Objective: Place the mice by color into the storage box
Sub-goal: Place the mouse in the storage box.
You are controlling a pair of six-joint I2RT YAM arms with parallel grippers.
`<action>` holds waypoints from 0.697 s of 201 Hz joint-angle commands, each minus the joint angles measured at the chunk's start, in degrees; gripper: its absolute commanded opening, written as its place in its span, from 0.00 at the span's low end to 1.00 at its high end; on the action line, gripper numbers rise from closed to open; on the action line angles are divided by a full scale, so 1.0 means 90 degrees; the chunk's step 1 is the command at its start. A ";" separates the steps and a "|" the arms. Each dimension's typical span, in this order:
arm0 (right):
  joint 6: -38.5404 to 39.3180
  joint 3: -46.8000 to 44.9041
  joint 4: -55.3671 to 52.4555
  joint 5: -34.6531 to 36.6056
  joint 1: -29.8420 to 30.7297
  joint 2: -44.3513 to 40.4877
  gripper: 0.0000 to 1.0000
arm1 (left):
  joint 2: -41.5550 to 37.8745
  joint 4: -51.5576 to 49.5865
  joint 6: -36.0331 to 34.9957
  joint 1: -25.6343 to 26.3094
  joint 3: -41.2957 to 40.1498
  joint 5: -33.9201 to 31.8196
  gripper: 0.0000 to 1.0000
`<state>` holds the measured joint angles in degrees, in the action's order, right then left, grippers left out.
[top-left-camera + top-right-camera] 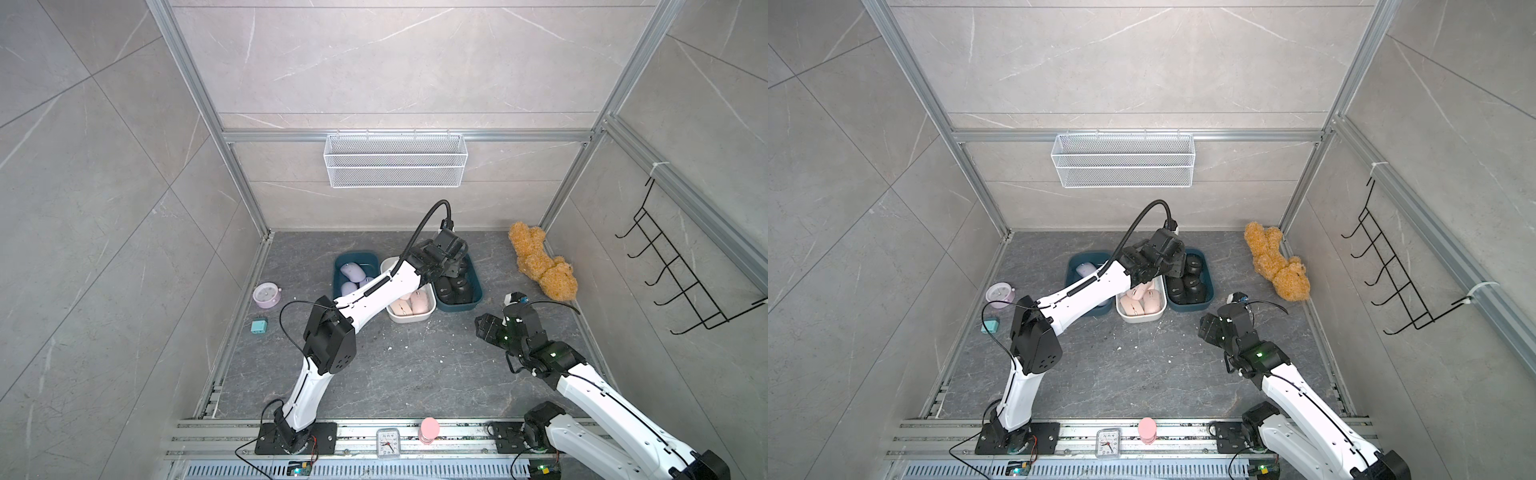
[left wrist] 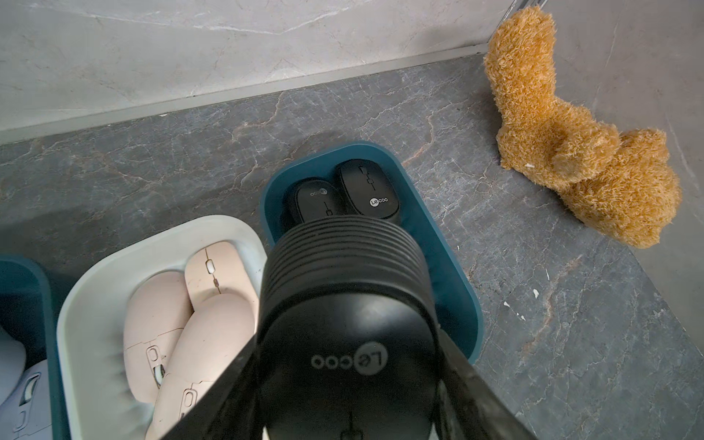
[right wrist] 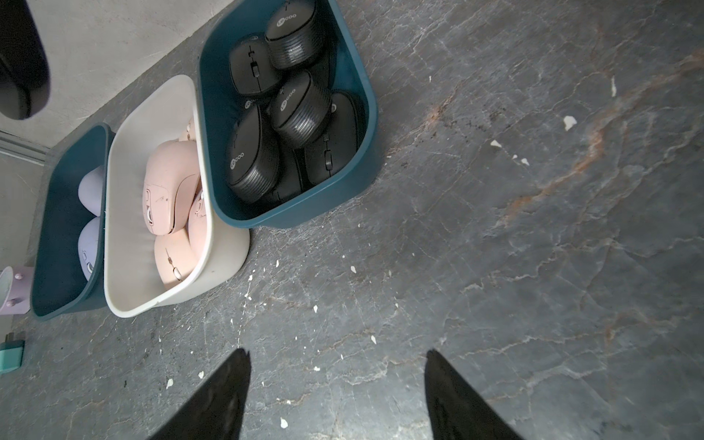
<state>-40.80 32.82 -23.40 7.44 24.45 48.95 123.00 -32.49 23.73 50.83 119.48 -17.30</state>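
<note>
Black and ribbed at its rear, the oval plastic mouse (image 2: 348,297), clamped in the left gripper (image 2: 346,388) above the rightmost dark teal plastic bin (image 2: 453,282), should be lowered close to the black mice (image 2: 367,188) piled inside before being released, so that it is not bounced out.

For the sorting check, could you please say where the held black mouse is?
In the left wrist view, the black mouse is gripped in the left claw over the right-hand teal bin, next to the white bin.
</note>
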 commanded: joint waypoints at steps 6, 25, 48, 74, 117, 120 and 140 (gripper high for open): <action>-0.0107 -0.0055 -0.0068 -0.0079 -0.0021 0.0079 0.73 | 0.0114 0.0310 -0.0138 -0.0088 0.0395 0.0170 0.48; -0.0131 -0.0062 -0.0032 -0.0098 -0.0029 0.0108 0.73 | 0.0233 0.0316 -0.0110 -0.0127 0.0492 0.0268 0.48; -0.0139 -0.0082 0.0012 -0.0117 -0.0035 0.0146 0.73 | 0.0391 0.0322 -0.0064 -0.0190 0.0598 0.0351 0.48; -0.0161 -0.0138 0.0059 -0.0084 -0.0047 0.0232 0.73 | 0.0573 0.0342 0.0014 -0.0273 0.0669 0.0497 0.48; -0.0191 -0.0140 0.0126 -0.0134 -0.0059 0.0342 0.73 | 0.0957 0.0267 0.0091 -0.0402 0.1001 0.0695 0.48; -0.0185 -0.0150 0.0147 -0.0134 -0.0061 0.0343 0.73 | 0.0975 0.0260 0.0106 -0.0409 0.1030 0.0704 0.48; -0.0208 -0.0199 0.0264 -0.0198 -0.0080 0.0413 0.73 | 0.1117 0.0235 0.0147 -0.0446 0.1159 0.0765 0.48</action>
<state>-41.65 32.21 -22.72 6.28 24.08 52.05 132.16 -31.62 24.27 47.33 126.41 -11.70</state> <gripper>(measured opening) 0.733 0.607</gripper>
